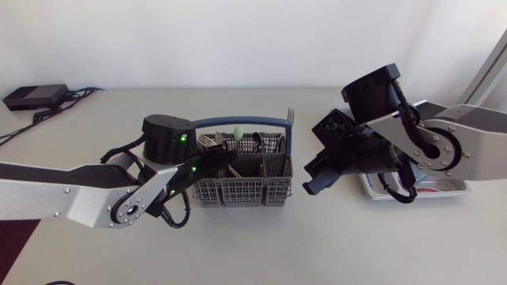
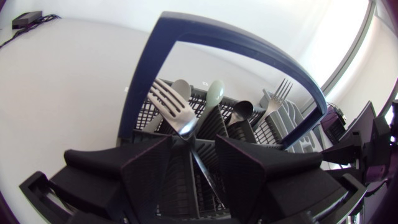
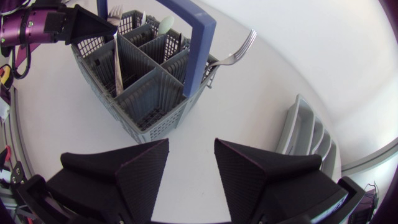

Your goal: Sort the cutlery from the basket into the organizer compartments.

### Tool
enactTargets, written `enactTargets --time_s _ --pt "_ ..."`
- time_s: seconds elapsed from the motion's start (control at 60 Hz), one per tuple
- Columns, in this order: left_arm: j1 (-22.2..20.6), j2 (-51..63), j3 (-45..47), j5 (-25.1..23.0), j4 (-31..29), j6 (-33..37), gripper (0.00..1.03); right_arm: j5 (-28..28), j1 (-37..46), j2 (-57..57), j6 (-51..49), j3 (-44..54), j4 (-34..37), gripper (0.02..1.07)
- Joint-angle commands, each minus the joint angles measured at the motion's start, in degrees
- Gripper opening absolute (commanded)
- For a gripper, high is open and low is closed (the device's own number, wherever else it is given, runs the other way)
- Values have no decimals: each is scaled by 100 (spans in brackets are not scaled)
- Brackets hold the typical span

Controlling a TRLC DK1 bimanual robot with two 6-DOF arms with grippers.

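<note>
The grey cutlery basket with a blue handle stands mid-table. My left gripper hangs over its left compartments. In the left wrist view that gripper is open, its fingers on either side of a silver fork without pinching it. A pale green spoon, a dark spoon and another fork stand behind it. My right gripper hovers open and empty just right of the basket. The grey organizer lies beyond the gripper, partly under my right arm.
A black box with cables sits at the table's far left rear. The organizer lies at the right, mostly covered by my right arm. Bare tabletop runs in front of the basket.
</note>
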State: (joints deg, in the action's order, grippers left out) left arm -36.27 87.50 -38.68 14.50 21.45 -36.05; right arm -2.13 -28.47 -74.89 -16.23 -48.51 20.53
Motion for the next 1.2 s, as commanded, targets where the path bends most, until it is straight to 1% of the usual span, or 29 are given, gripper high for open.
enactTargets --time_s 0.0,0.067,0.183,0.233,0.267,0.383,0.433,0.55,0.617,0.733,0.783,0.867,0.9,0.983,1.183 --pt "-91 118 -211 105 122 -174 46 29 -54 63 129 193 -76 57" --pt "-108 214 -290 176 140 -227 42 46 -54 63 129 211 -85 57" --pt "-117 320 -369 255 201 -244 42 64 -54 71 120 263 -129 57" --pt "-117 355 -386 299 228 -253 37 64 -54 71 120 281 -146 57" --pt "-117 390 -413 334 245 -262 36 64 -54 71 102 290 -155 57" --pt "-99 531 -492 378 245 -253 36 81 -36 80 85 342 -208 57" --pt "-91 584 -536 431 245 -253 33 90 -36 89 85 360 -217 57" --pt "-99 680 -597 571 245 -253 33 99 -36 106 85 378 -234 57" --pt "-126 724 -624 765 245 -253 24 99 -36 124 85 386 -234 57" --pt "-126 882 -720 905 210 -244 22 143 -36 133 85 404 -243 57" --pt "-143 935 -747 1037 201 -227 16 143 -36 142 85 421 -278 57" --pt "-170 1014 -799 1125 184 -165 13 143 -36 142 85 448 -304 57" --pt "-196 1032 -808 1178 193 -130 9 143 -36 142 85 457 -304 57" --pt "-249 1032 -799 1213 210 -69 4 143 -36 150 85 465 -313 57" --pt "-486 874 -632 1336 333 90 4 143 -27 159 76 465 -313 57"
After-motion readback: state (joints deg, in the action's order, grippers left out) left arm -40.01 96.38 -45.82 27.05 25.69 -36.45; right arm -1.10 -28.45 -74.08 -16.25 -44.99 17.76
